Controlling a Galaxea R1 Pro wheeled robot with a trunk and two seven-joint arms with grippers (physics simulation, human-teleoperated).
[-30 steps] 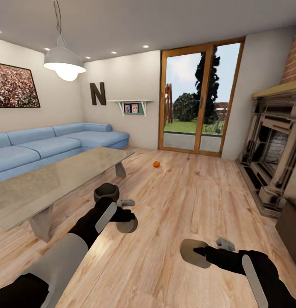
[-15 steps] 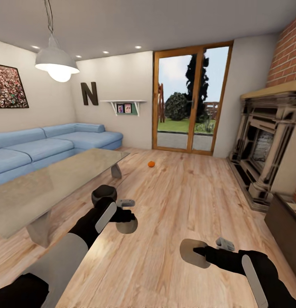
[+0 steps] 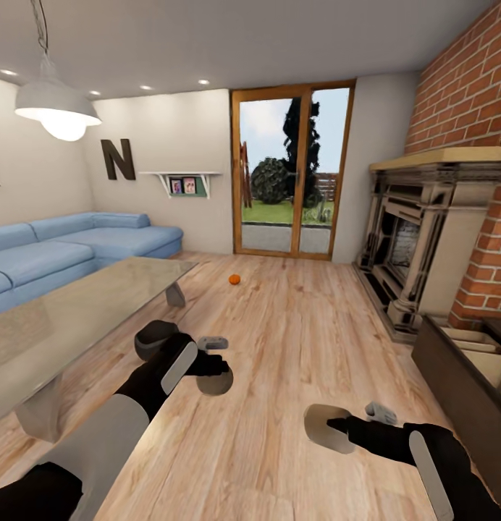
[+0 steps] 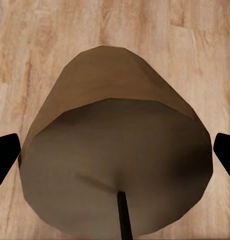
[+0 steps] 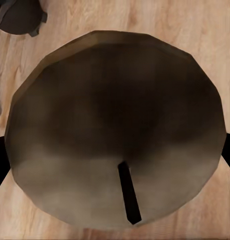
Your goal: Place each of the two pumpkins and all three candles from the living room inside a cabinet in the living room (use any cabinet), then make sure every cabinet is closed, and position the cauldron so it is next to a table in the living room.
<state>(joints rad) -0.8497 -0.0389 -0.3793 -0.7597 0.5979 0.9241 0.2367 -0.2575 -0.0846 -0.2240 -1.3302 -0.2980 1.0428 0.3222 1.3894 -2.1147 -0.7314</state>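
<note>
My left gripper (image 3: 213,378) is shut on a stubby tan candle (image 4: 115,165) with a dark wick, held low over the wood floor. My right gripper (image 3: 330,428) is shut on a second candle (image 5: 115,130). A small orange pumpkin (image 3: 234,278) lies on the floor far ahead, toward the glass door. The dark round cauldron (image 3: 155,340) sits on the floor just behind my left wrist, beside the glass-topped table (image 3: 77,311); the right wrist view also catches the cauldron (image 5: 17,17). The dark brown cabinet (image 3: 453,376) stands at the right edge, with pale shapes showing in its open top.
A blue sofa (image 3: 55,253) runs along the left wall behind the table. A stone fireplace (image 3: 417,239) in a brick wall fills the right side. A wood-framed glass door (image 3: 290,170) is straight ahead. Open floor lies between table and fireplace.
The whole view has swung to the right: sofa, table and door have slid left, and the brick wall and cabinet have come into sight. Both arms keep their pose and their candles.
</note>
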